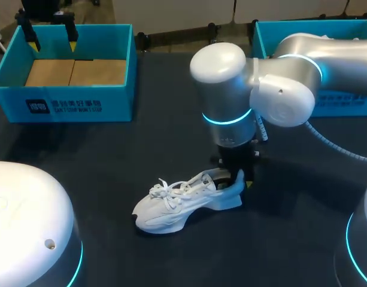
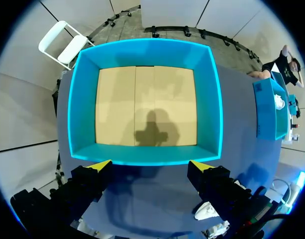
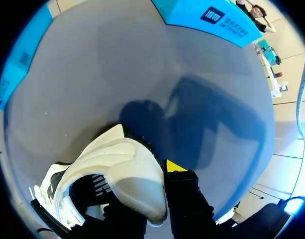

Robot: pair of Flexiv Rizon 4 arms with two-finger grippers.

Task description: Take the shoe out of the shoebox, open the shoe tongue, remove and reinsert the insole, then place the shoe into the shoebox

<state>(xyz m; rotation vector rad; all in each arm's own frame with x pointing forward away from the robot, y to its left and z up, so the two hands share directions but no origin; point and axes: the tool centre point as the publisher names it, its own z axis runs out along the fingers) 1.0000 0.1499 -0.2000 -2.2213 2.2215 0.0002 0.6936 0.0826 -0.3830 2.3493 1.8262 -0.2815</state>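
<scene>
Where my right arm comes in over the middle of the table, the right gripper (image 1: 236,177) points down at a slight tilt and is clamped on the heel of the white shoe (image 1: 183,206). The right wrist view shows the heel collar between the fingers. One yellow-tipped finger (image 3: 175,166) presses against the outside of the heel, and the other goes down inside the shoe's opening. The shoe sits sole-down on the dark table (image 1: 111,155), its toe pointing away from the gripper toward my left side, with the laces lying over the tongue. Well apart from it, at the table's far left, stands the teal shoebox (image 1: 69,106), open, its brown cardboard floor showing. The left gripper (image 2: 150,167) hangs above that box, its fingers spread wide apart. A second teal box (image 1: 273,36) sits at the far right, behind the right arm.
</scene>
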